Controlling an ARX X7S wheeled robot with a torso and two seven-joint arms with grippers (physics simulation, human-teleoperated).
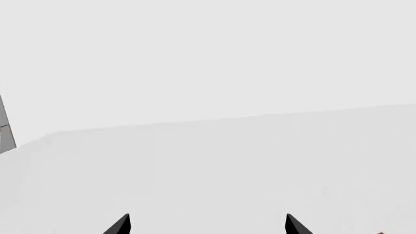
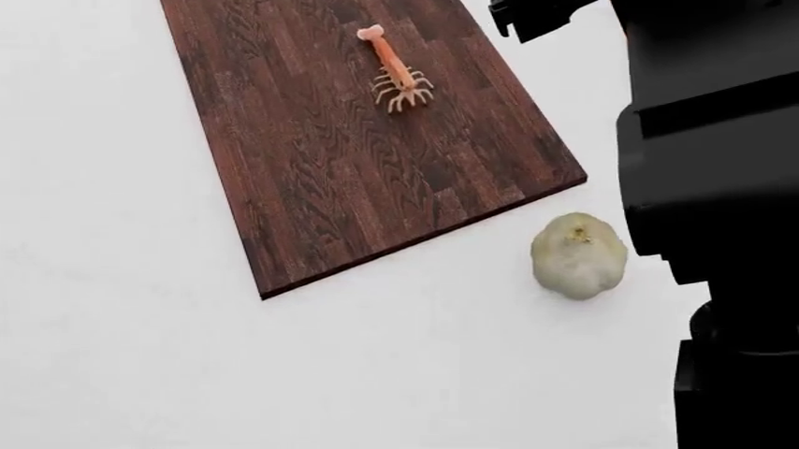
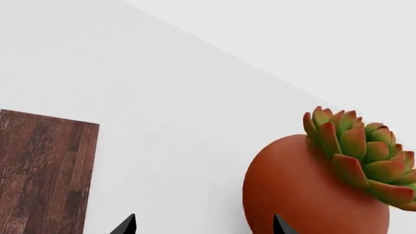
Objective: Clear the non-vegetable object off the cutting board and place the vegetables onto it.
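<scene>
The left gripper (image 1: 206,225) is showing only two dark tips in the left wrist view. The tips are standing wide apart with nothing between them, so it is released and holding nothing. It is looking out over the bare white table (image 2: 112,309). A thin grey edge (image 1: 5,129) is peeking in at one side, and I cannot tell what it is.

Moving right in the head view, the cutting board (image 2: 337,178) is lying flat on the table, turned at a slant. The shrimp (image 2: 395,73) is lying on the far part of the board, with its thin legs fanned out. It is not a vegetable, so I think it has to come off first to make room. Nothing is sitting next to it, so the way down to it looks free.

The pale bulb (image 2: 579,255) is sitting on the table just beside the board's near right corner, not touching it. It looks like a short trip onto the wood. I am not seeing the yellow-green vegetable in any picture.

At the far right, the robot's dark arm (image 2: 705,140) is filling the edge of the head view. The right gripper (image 3: 202,225) is also showing two tips spread apart and holding nothing. An orange pot (image 3: 305,195) with a green and red plant (image 3: 357,146) is sitting right by one tip. That pot could get bumped. A corner of the board is showing on the other side.
</scene>
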